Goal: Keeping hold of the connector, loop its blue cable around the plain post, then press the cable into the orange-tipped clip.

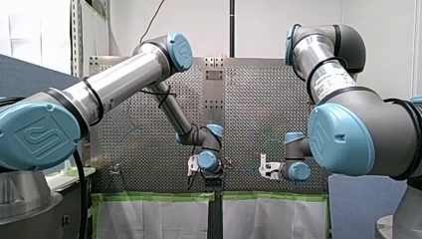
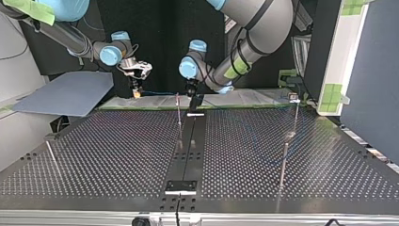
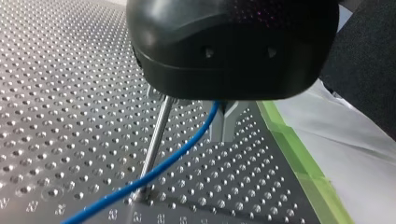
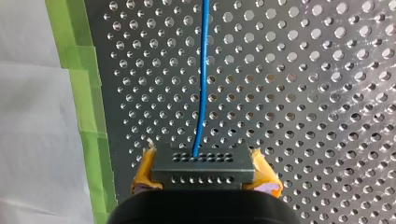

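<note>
Connector point(image 4: 203, 163) is pinched between the yellow pads of my right claw point(image 4: 204, 171), above the bench point(image 4: 303, 93) and apart from the plain post point(image 3: 156, 135). Its blue cable point(image 4: 201, 93) passes just beside that post and rises under my left claw point(image 3: 224, 123). The claw's body hides the grip, so I cannot tell its state.

The front view looks from behind the arms' shoulders toward the perforated surface point(image 1: 149, 134). The top view faces back from the opposite edge, high, looking down over the surface. Each wrist view sits very close: one behind my left hand point(image 3: 224, 126), one above my right hand point(image 4: 205, 175) and connector point(image 4: 203, 161). Both share the blue cable point(image 3: 177, 154) and green tape point(image 3: 299, 154).
</note>
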`<action>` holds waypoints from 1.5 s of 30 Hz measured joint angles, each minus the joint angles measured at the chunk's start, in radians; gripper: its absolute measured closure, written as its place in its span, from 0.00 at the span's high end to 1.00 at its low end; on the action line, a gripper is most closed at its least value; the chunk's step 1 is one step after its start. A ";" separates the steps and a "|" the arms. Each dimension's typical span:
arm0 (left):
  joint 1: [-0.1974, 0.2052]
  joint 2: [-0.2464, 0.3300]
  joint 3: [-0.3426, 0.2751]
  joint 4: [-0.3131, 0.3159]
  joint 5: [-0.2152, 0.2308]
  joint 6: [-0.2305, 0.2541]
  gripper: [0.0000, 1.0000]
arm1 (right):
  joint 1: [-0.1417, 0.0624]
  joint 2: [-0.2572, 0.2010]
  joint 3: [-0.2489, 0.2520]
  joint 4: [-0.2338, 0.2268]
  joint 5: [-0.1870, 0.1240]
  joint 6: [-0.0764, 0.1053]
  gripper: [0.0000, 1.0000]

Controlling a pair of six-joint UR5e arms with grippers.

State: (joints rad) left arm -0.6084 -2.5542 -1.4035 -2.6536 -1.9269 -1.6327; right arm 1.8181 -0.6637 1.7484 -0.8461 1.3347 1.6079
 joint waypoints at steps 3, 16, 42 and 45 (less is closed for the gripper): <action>0.003 0.000 0.005 -0.016 -0.011 0.001 0.00 | 0.004 0.000 0.000 0.002 -0.002 -0.003 0.11; -0.007 0.000 -0.001 -0.091 -0.053 0.014 0.00 | -0.004 -0.001 -0.002 0.053 0.007 -0.042 0.11; -0.011 0.036 -0.013 -0.093 -0.038 0.013 0.00 | -0.013 -0.031 -0.015 0.098 0.006 -0.111 0.11; -0.008 0.039 -0.013 -0.092 -0.033 0.013 0.00 | -0.015 -0.042 -0.014 0.098 0.000 -0.100 0.11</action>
State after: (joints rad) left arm -0.6168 -2.5148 -1.4166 -2.7452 -1.9602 -1.6197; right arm 1.8033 -0.7057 1.7339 -0.7478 1.3347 1.5076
